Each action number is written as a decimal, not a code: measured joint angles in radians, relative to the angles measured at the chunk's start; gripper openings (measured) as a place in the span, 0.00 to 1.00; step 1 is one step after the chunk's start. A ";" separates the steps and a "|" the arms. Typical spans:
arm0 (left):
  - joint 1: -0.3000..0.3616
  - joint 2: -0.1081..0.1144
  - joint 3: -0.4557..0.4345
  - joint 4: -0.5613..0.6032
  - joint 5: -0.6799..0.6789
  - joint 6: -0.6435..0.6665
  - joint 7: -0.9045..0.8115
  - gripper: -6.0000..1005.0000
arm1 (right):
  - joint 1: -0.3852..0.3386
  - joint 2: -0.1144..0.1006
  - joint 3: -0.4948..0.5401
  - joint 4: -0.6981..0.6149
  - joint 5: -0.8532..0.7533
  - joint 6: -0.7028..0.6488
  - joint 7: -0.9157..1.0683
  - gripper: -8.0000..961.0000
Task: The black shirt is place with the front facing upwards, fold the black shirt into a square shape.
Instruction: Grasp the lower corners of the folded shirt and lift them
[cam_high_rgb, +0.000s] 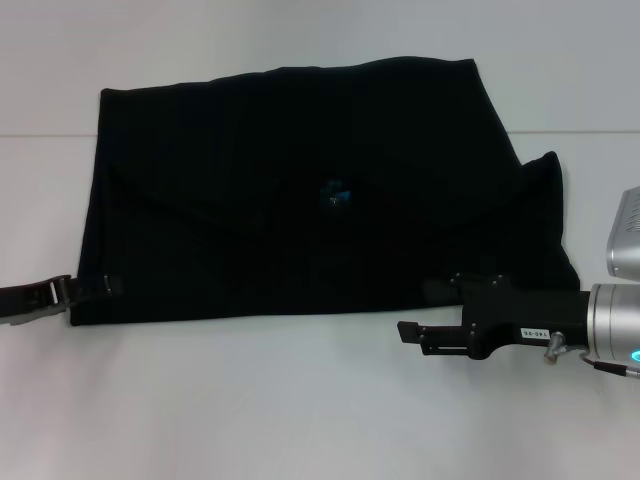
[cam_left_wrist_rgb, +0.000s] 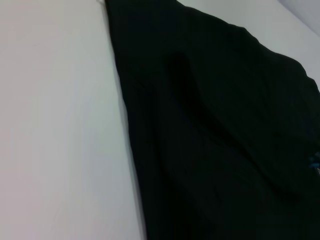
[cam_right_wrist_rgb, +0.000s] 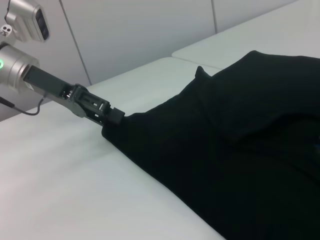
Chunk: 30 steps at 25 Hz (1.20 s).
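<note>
The black shirt (cam_high_rgb: 300, 190) lies flat on the white table as a wide folded rectangle, its small blue neck label (cam_high_rgb: 333, 192) near the middle. My left gripper (cam_high_rgb: 108, 284) reaches in from the left and is open at the shirt's left edge close to the near corner; the right wrist view shows that gripper (cam_right_wrist_rgb: 116, 116) at the cloth (cam_right_wrist_rgb: 225, 150) there. My right gripper (cam_high_rgb: 410, 335) points left just off the shirt's near edge toward its right end, open, with nothing between its fingers. The left wrist view shows only shirt cloth (cam_left_wrist_rgb: 215, 130), the label and the white table.
The white table (cam_high_rgb: 250, 410) shows in front of the shirt and at the back (cam_high_rgb: 300, 40). A seam between two table tops runs behind the shirt (cam_right_wrist_rgb: 190, 59). A grey housing (cam_high_rgb: 628, 235) sits at the right edge.
</note>
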 joint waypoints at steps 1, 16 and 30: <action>-0.001 0.000 0.002 0.000 0.000 0.002 -0.001 0.73 | 0.000 0.000 0.000 0.000 0.001 -0.001 0.000 0.87; -0.008 0.008 0.029 0.009 0.020 0.021 -0.028 0.38 | -0.011 -0.004 0.001 -0.005 0.026 -0.005 0.014 0.87; -0.020 0.009 0.032 0.010 0.030 0.027 -0.028 0.07 | -0.017 -0.099 -0.006 -0.339 -0.235 -0.015 0.892 0.87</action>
